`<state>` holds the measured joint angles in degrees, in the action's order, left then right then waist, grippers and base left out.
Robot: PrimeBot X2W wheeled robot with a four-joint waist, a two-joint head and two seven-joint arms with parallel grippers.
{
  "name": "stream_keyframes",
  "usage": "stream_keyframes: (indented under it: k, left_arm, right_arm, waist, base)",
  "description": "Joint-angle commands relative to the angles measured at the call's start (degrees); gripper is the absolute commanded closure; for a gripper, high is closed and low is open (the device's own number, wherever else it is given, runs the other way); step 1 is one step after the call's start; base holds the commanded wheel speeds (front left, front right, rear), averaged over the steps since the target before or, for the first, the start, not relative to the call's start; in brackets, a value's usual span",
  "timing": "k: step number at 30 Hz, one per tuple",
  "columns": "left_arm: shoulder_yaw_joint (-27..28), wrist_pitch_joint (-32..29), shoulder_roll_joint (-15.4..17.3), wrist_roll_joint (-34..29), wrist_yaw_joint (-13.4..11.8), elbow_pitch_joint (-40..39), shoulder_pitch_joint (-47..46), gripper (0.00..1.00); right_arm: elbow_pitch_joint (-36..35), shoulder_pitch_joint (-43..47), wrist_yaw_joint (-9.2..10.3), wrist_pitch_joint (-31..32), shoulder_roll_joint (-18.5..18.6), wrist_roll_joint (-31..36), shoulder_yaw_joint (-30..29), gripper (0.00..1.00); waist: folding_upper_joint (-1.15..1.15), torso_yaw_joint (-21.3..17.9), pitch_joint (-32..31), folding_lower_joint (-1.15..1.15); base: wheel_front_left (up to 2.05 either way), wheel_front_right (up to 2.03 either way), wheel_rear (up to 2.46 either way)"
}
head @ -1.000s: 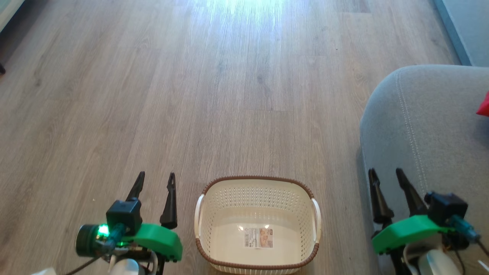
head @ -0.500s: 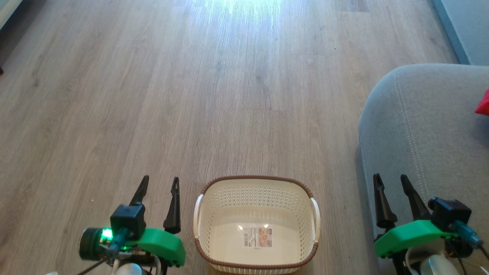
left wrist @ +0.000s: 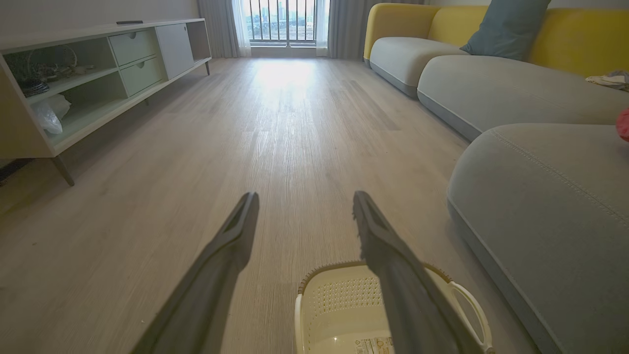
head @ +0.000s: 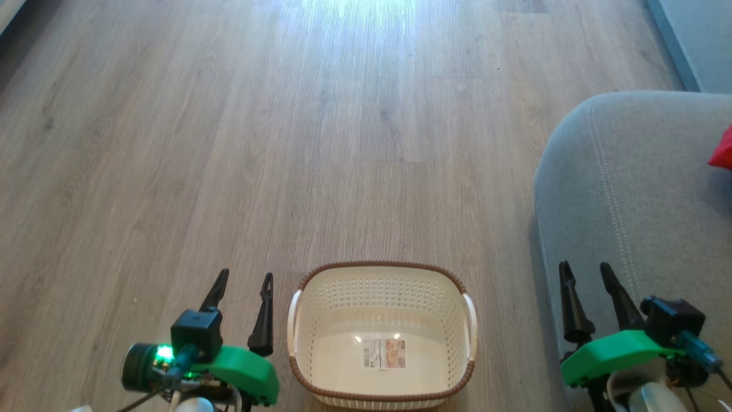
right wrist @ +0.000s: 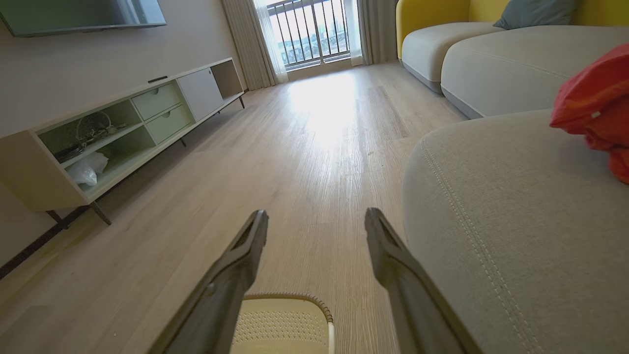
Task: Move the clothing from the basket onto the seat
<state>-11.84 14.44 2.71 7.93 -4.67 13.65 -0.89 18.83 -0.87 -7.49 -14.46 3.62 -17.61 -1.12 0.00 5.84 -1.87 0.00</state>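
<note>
Both of your grippers hang released with nothing in them. The left gripper [head: 245, 274] sits at the lower left of the head view, fingers spread, just beside the basket [head: 380, 265]. The right gripper [head: 585, 265] is at the lower right, fingers apart, over the near edge of the seat [head: 646, 200].

The basket stands on the wooden floor [head: 343, 143] at the bottom centre. Inside it you can see nothing but bare cream plastic and a paper label [head: 384, 353]. The clothing [right wrist: 594, 103] lies on the seat. It is a crumpled red heap at the right edge of the right wrist view, and a small red corner at the right edge of the head view. You cannot tell from here whether that heap is one garment or both, since most of it runs off the frame.

By the look of it, the move is finished or nearly so. If you must shift the cloth again, expect it to be light, soft and limp. It will sag and trail from wherever you pinch it. Take a thick bunched fold near the top of the heap, not a loose hem, and lift well clear before carrying it.
</note>
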Motion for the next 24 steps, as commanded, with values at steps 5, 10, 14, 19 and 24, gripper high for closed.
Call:
stream_keyframes:
  k: [5, 10, 14, 19, 24]
  left_arm:
    - [2.03, 0.56, 0.17, 1.28, 1.27, -1.65, -1.86, 0.00]
    - [2.55, 0.56, 0.17, 1.56, 1.71, -1.51, -1.61, 0.00]
    - [2.65, 0.56, 0.17, 3.17, 2.61, -0.81, -1.49, 0.00]
    - [2.81, 0.56, 0.17, 4.43, 3.23, -0.32, -1.57, 0.00]
    - [2.98, 0.56, 0.17, 5.36, 3.48, -0.51, -1.43, 0.00]
  right_arm:
    - [-1.83, -2.54, 0.00, -0.53, -0.15, 0.66, 0.94, 0.00]
    - [-1.80, -2.54, 0.00, -0.53, -0.25, 0.58, 0.96, 0.00]
    - [-1.79, -2.51, 0.00, -0.53, -0.31, 0.32, 1.44, 0.00]
    - [-1.70, -2.56, 0.00, -0.53, -0.33, 0.23, 1.62, 0.00]
    - [-1.70, -2.58, 0.00, -0.53, -0.36, 0.22, 1.69, 0.00]
  waist:
    - [0.00, -0.21, 0.15, 0.00]
    - [0.00, -0.34, 0.23, 0.00]
    - [0.00, -0.32, 0.29, 0.00]
    - [0.00, -0.26, 0.29, 0.00]
    - [0.00, -0.24, 0.29, 0.00]
  base:
    - [0.00, 0.00, 0.00]
    - [0.00, 0.00, 0.00]
    - [0.00, 0.00, 0.00]
    - [0.00, 0.00, 0.00]
    - [0.00, 0.00, 0.00]
